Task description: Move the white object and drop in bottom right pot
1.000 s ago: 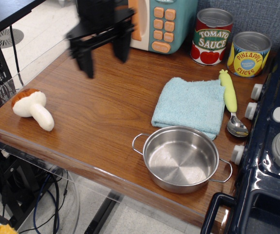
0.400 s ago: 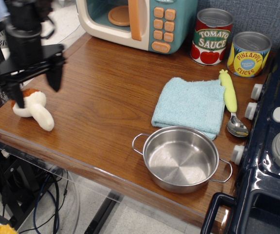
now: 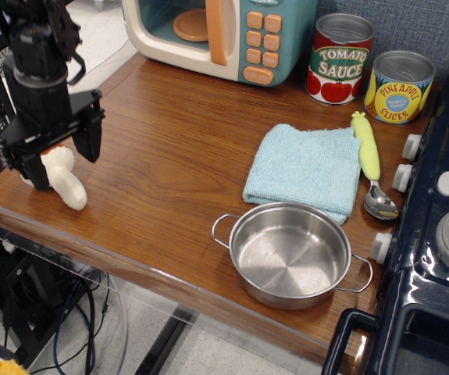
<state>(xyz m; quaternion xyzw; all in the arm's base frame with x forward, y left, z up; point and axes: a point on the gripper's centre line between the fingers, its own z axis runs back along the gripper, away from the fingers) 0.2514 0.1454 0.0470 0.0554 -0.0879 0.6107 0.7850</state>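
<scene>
Clearly legible at the back of the wooden table [image 3: 169,156], the red-and-green tin can [image 3: 340,58] reads "TOMATO SAUCE", and the yellow can [image 3: 400,87] just beside it reads "PINEAPPLE SLICES" around a small blue oval whose print is too fine to read. Left of the cans stands a toy microwave [image 3: 224,35] in teal and cream plastic, with orange buttons, an orange door handle and an orange plate inside. A light blue terry cloth [image 3: 306,168], folded roughly square, lies in the middle right, and a spoon [image 3: 372,160] with a yellow-green handle and a shiny metal bowl lies along its right edge. In front of the cloth, near the table's front edge, sits the pot [image 3: 290,254], shallow, round and polished steel, with two thin wire loop handles, nothing in it. A dark toy stove [image 3: 435,234] with white knobs borders the table on the right. At the far left the black gripper [image 3: 56,160] hangs with its fingers spread wide to either side of the plush mushroom [image 3: 64,178], whose soft cream stem shows below it on the table; the cap is mostly hidden, and the fingers are not closed on it.
</scene>
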